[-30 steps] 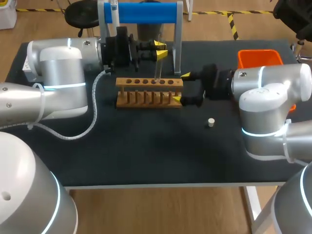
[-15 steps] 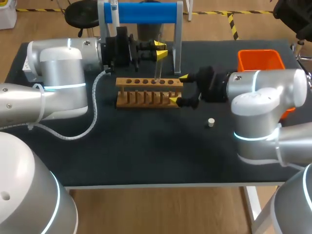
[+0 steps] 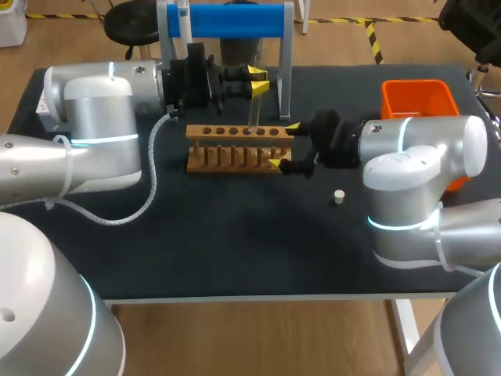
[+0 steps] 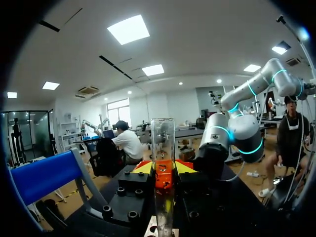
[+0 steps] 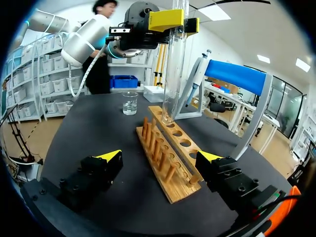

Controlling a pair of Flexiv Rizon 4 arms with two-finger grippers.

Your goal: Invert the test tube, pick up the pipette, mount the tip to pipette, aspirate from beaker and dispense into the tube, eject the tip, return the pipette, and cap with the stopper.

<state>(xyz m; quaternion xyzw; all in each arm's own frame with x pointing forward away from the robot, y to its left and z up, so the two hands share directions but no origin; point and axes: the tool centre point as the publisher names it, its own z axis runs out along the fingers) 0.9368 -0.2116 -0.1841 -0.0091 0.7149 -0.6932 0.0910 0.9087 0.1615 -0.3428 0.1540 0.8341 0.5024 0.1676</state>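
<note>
A clear test tube (image 3: pixel 252 110) stands upright with its lower end at a hole of the wooden rack (image 3: pixel 235 149). My left gripper (image 3: pixel 257 79) is shut on the tube's upper part; its wrist view shows the test tube (image 4: pixel 163 148) between the yellow tips of the left gripper (image 4: pixel 164 170). My right gripper (image 3: pixel 285 145) is open and straddles the rack's right end without touching it. In the right wrist view the rack (image 5: pixel 170 153) lies between the fingers of the right gripper (image 5: pixel 160 158). The pipette (image 5: pixel 197 79) hangs on the blue stand (image 5: pixel 237 76). A beaker (image 5: pixel 130 103) stands beyond the rack. The white stopper (image 3: pixel 339 197) lies on the mat.
The blue stand (image 3: pixel 227 19) rises right behind the rack and my left gripper. An orange bin (image 3: pixel 417 95) sits at the back right, behind my right arm. Dark mat (image 3: pixel 235 243) spreads in front of the rack.
My right gripper has moved left, so its open fingers now reach around the rack's right end. The left gripper and the tube have kept still.
</note>
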